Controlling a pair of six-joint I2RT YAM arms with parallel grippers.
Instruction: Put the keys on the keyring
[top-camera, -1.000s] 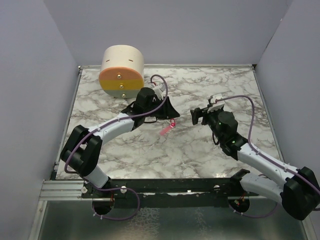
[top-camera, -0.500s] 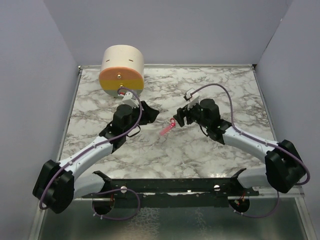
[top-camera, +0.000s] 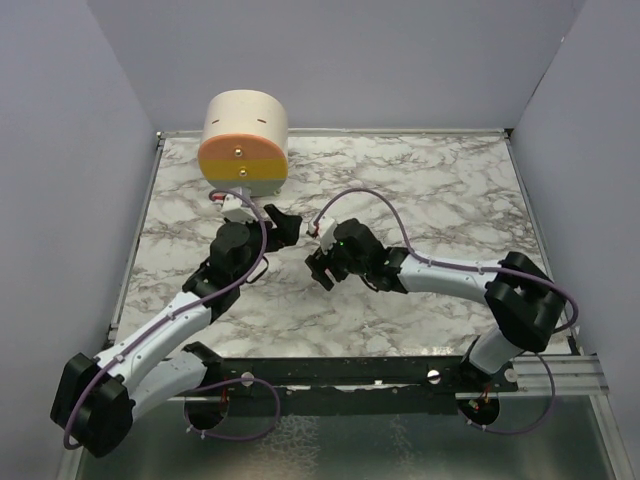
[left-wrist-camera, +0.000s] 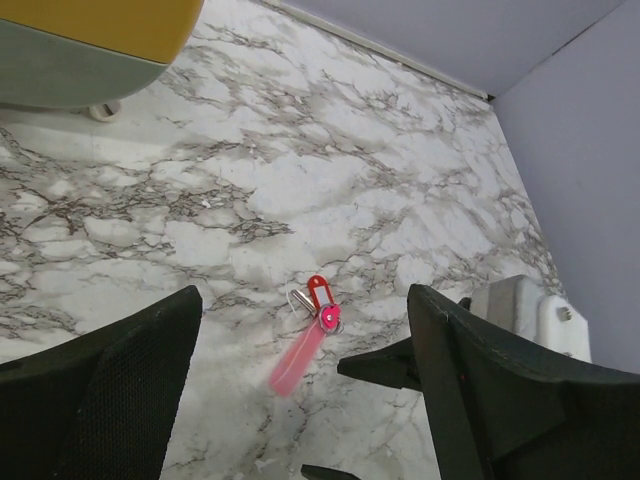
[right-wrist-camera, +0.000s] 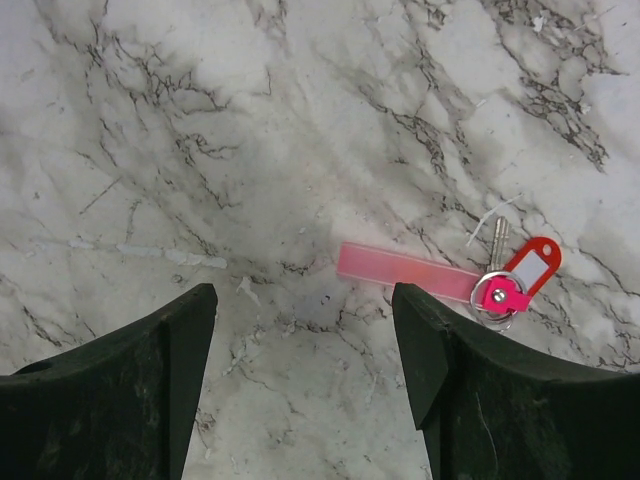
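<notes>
Now your left fingers (left-wrist-camera: 100, 400) and right fingers (right-wrist-camera: 100, 390) stand released, empty.
Ahead of both, the keyring (right-wrist-camera: 405, 270) touches the red key tag (right-wrist-camera: 530, 265) on the surface (right-wrist-camera: 200, 120).

A white table (top-camera: 440, 180) veined in grey marble fills the middle of the top view. At its upper left stands a cream drum (top-camera: 244, 140) with an orange-and-yellow face bearing small round studs. Plain lilac-grey walls (top-camera: 350, 60) enclose three sides.
</notes>
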